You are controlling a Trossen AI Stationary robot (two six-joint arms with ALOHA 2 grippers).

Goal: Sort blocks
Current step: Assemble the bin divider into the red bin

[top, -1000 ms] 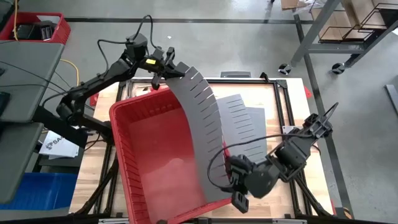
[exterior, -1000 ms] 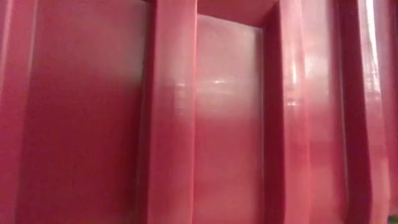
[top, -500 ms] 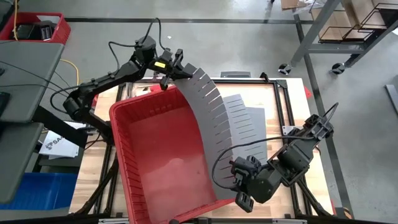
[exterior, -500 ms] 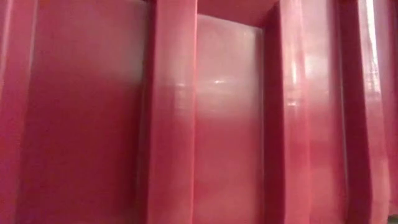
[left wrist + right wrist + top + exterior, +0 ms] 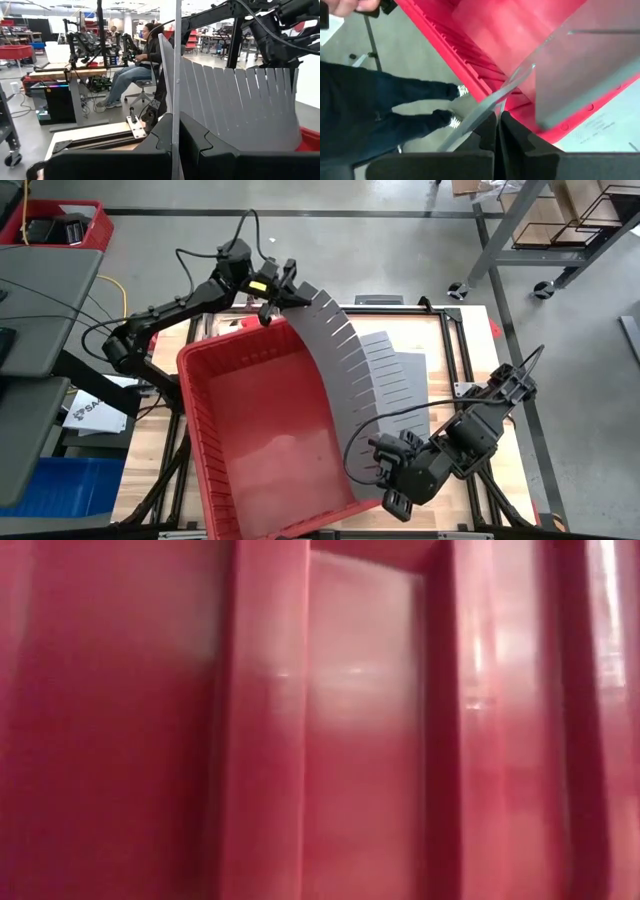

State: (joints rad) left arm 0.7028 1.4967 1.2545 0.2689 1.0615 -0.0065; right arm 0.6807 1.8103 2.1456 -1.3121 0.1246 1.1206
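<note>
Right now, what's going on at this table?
Both arms hold one long grey slotted divider sheet, bowed in an arc over the far-right side of the red bin. The left gripper is shut on its far end, the right gripper on its near end by the bin's near corner. More divider sheets lie flat on the table beside the bin. No blocks are visible.

Even overhead light fills the high view, with soft shadows inside the red bin (image 5: 262, 442). The low view is a blurred wall of red with pale glare streaks (nothing in focus). The right wrist view shows motion blur; the left is sharper.
</note>
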